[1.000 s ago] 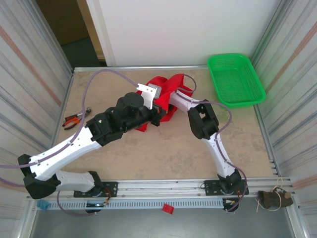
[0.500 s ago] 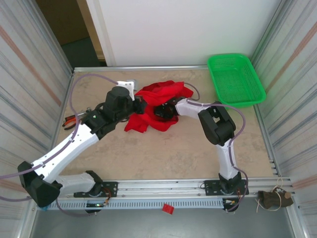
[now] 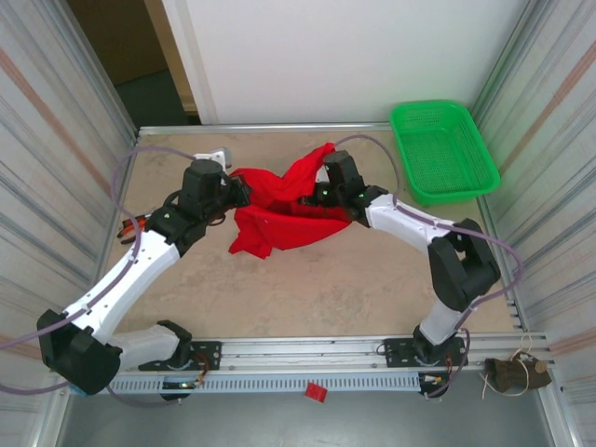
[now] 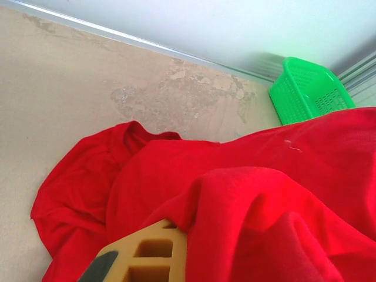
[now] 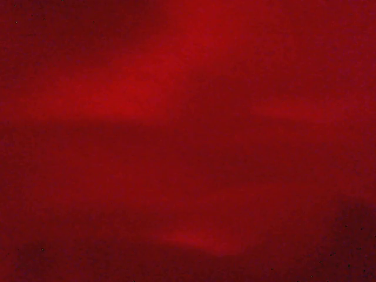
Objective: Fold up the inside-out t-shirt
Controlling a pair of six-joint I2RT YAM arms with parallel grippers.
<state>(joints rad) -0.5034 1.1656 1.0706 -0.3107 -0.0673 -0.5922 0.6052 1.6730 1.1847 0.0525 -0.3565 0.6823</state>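
We see the red t-shirt (image 3: 279,209) bunched on the table's (image 3: 307,289) far middle, strung between both arms. The left gripper (image 3: 242,191) pinches its left edge, jaws pressed together. The right gripper (image 3: 319,193) clamps its right side likewise, cloth blanketing that wrist camera. The green mesh basket (image 3: 442,149) sits well apart, far right.

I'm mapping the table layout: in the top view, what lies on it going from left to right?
Pliers → t-shirt → basket
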